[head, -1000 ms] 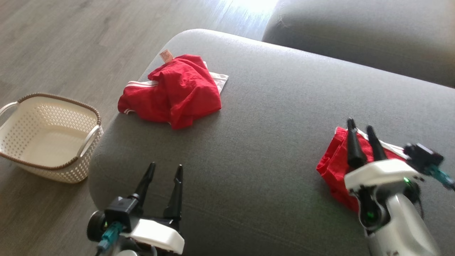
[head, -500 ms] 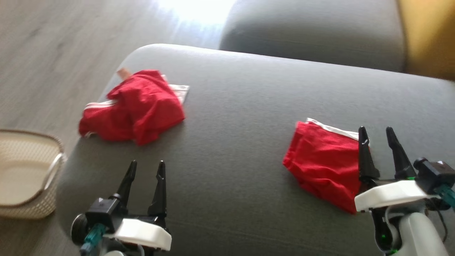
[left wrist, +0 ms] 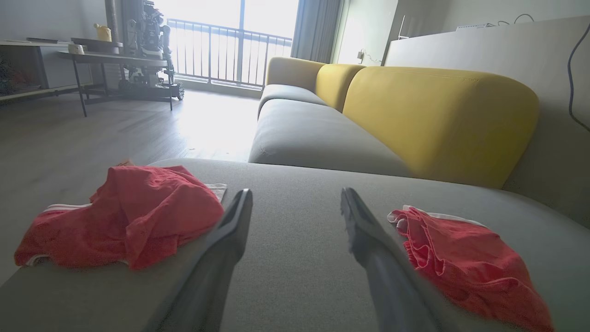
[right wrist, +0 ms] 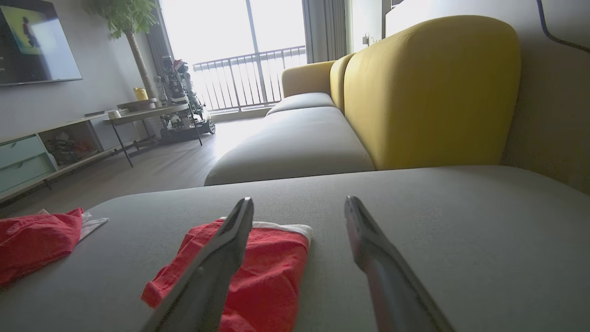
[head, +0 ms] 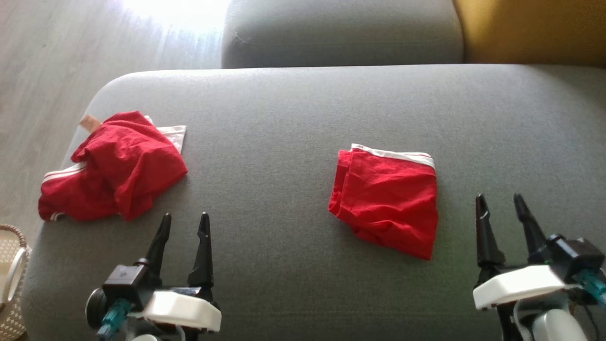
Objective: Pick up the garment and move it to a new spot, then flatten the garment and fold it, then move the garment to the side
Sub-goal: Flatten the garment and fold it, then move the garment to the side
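Risk: crumpled red garment [head: 113, 166] sits at left edge of grey sofa cushion [head: 284, 109]; a shallow pinch or sideways drag could tip it off toward wicker basket [head: 9, 279] beside that edge. Folded red garment [head: 386, 201], right of cushion's middle, could snag on a passing arm. Left gripper [head: 185, 217] and right gripper [head: 499, 197] at cushion's near edge: fingers spread wide, holding nothing.

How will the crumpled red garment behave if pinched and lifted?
Probably floppy: the crumpled red garment lies in soft folds, so it should drape and unfurl. Likely light: thin cloth. It sits at the cushion edge; pushing could drop it.
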`<state>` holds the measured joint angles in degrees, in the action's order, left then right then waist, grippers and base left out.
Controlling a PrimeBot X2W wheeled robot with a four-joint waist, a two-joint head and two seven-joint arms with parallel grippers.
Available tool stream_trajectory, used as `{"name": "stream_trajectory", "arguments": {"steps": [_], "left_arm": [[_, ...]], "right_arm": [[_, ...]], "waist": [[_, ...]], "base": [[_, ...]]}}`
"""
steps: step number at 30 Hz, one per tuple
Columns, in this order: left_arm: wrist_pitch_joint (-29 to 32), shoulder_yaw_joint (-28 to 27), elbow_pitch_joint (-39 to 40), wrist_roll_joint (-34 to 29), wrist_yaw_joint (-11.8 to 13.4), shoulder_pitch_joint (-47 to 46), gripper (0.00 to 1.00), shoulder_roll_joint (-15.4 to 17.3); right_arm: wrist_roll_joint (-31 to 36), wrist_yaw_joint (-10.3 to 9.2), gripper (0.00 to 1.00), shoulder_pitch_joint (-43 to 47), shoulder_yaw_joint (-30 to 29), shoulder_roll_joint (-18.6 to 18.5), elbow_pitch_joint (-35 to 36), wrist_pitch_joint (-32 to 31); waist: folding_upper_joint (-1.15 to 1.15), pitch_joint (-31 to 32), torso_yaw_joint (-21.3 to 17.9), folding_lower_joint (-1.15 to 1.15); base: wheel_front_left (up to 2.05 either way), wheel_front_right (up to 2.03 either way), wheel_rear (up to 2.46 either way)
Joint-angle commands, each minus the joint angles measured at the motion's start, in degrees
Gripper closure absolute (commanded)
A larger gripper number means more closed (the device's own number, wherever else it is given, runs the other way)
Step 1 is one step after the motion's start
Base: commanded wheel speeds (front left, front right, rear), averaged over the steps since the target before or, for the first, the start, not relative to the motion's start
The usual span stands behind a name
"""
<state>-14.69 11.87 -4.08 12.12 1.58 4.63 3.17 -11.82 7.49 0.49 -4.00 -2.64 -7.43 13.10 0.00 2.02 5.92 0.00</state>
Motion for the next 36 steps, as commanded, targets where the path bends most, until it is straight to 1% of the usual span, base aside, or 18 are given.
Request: {"name": "stream_trajectory", "arguments": {"steps": [1,11,36], "left_arm": [[-0.3,-2.2,1.4,0.3,0.4,-1.6,0.0,-0.3],[-0.3,-0.7,0.6,1.2,1.1,-0.6,0.0,-0.3],[-0.3,0.6,0.6,0.9,1.0,-0.6,0.0,-0.3]], "right_arm": [[0.5,0.0,0.0,-1.2,1.6,-0.2,1.4,0.4],[0.9,0.0,0.0,-1.5,3.1,-0.2,-1.5,1.5],[0.4,0.0,0.0,-2.2,3.1,-0.2,-2.5,1.9]], "waist": [[0.0,-0.3,-0.5,0.0],[0.0,-0.8,-1.5,0.0],[0.0,-0.9,-0.9,0.0]], "base": [[0.0,0.0,0.0],[0.0,0.0,0.0],[0.0,0.0,0.0]]}}
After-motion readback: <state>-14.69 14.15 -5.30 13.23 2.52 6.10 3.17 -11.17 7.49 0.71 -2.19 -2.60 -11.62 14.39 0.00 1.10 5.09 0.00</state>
